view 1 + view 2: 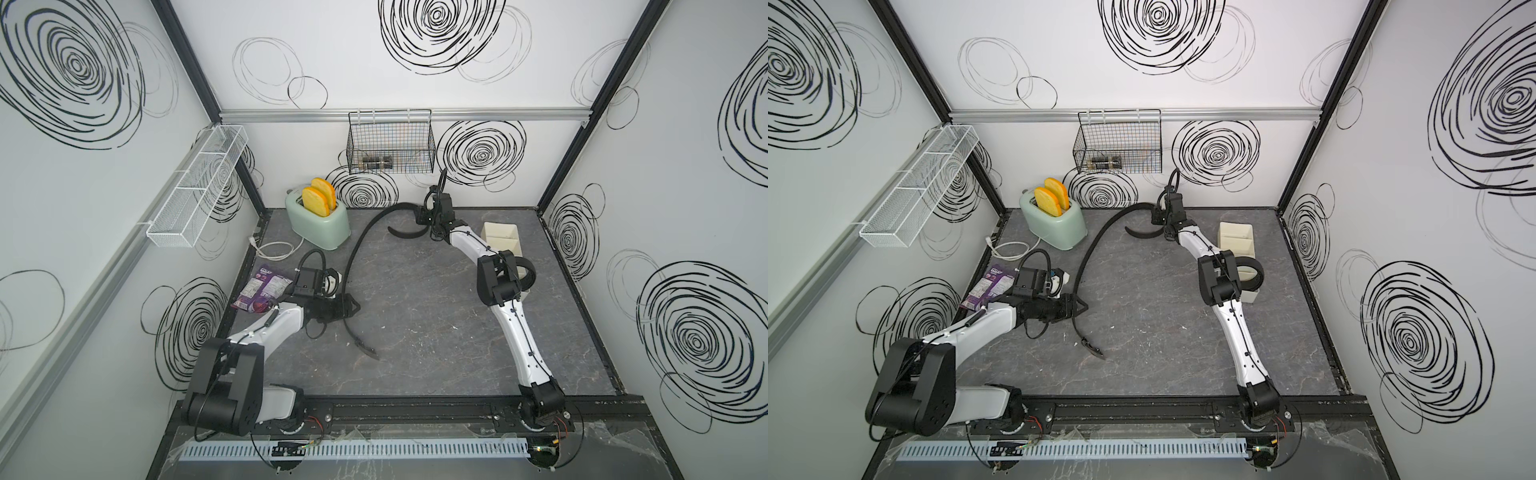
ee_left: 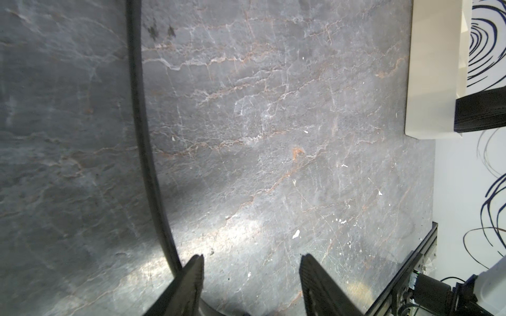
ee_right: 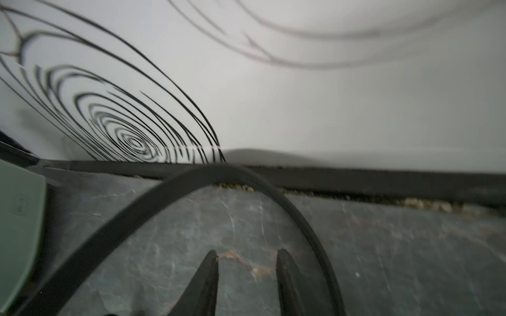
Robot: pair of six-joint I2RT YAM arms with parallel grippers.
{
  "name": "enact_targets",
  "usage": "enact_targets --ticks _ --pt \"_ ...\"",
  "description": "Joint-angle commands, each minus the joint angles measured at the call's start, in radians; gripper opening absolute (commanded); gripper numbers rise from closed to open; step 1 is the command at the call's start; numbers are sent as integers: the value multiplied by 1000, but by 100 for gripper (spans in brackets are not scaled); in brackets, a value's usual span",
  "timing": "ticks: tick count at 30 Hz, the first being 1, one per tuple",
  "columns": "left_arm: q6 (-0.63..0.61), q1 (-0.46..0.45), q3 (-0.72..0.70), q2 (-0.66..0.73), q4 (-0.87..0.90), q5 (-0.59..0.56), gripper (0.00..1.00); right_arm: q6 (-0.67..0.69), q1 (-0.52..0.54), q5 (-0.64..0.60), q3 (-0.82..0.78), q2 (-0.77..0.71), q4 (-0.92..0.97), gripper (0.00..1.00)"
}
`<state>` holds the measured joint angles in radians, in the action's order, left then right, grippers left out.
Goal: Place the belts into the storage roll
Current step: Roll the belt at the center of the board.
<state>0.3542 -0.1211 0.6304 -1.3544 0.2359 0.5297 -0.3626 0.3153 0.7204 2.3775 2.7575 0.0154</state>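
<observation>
Nearest, the left gripper [image 1: 351,309] hovers low over the table [image 1: 415,332] with its jaws well apart and nothing clamped. The loose belt [image 1: 353,257] runs just outside one of its fingers [image 2: 195,276] and slips under that finger. It looks parked there to pin or steady this stretch of strap, though I cannot tell whether it touches. A little nearer than that gripper lies the buckle [image 1: 368,349], a small dull metal end flat on the table. From there the belt is a narrow, matte black strap standing on edge in one long arc. It sweeps away from the left gripper to the right gripper [image 3: 247,254]. That gripper's jaws are partly parted, with only bare table between the tips. The belt loops round ahead of it and down one side, so it holds nothing. The plain tail end curls just beside it, probably where rolling has to begin. Behind the right gripper, alongside the right arm [image 1: 519,332], sits the storage roll [image 1: 498,232], cream and divided. The coiled belt [image 1: 527,272] is already in it, a tight black ring rising above the rim. The arm hides exactly which compartment. Well off to the right gripper's other side stands the toaster [image 1: 318,226].
</observation>
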Motion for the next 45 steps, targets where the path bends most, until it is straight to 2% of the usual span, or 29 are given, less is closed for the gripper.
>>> enact_targets --ticks 1,4,7,14,19,20,21,22,23,24,26,28,29,31,33,36,40,45 --pt "-25 12 24 -6 -9 11 61 26 0 -41 -35 -41 153 38" --pt "-19 12 25 0 -13 19 61 60 6 -69 -71 -91 261 38" --pt "-10 10 22 16 -22 28 61 43 17 -84 -188 -179 335 38" --pt "5 -7 8 88 -26 32 61 34 79 -128 -663 -493 441 42" --pt "11 -19 -6 139 -28 29 61 20 208 -114 -1073 -854 314 43" --pt "9 -19 -9 152 -26 25 61 54 254 -128 -1113 -934 285 48" --pt "8 -18 -12 165 -23 20 61 110 305 -177 -1124 -1006 271 67" --pt "8 -18 -16 174 -21 15 61 177 353 -234 -1125 -1063 256 97" --pt "6 -16 -20 184 -19 13 61 282 404 -286 -1133 -1117 226 98" --pt "6 -15 -24 193 -18 10 61 293 438 -374 -1154 -1168 178 98" --pt "5 -10 -29 203 -11 -5 62 207 446 -471 -1229 -1222 36 98" --pt "4 2 -29 208 -1 -25 61 197 378 -289 -1249 -1204 -29 98" --pt "5 9 -25 209 11 -42 62 195 346 -211 -1201 -1160 26 100" --pt "12 28 -12 206 38 -78 62 273 303 -153 -1049 -1057 265 88" --pt "15 45 4 193 57 -99 62 378 288 -179 -935 -963 519 82" --pt "2 54 28 163 73 -132 62 545 314 -262 -923 -891 690 83" --pt "-10 57 42 114 69 -175 61 559 324 -303 -1003 -875 613 84" --pt "-47 52 82 51 90 -214 61 574 328 -436 -934 -758 659 84"
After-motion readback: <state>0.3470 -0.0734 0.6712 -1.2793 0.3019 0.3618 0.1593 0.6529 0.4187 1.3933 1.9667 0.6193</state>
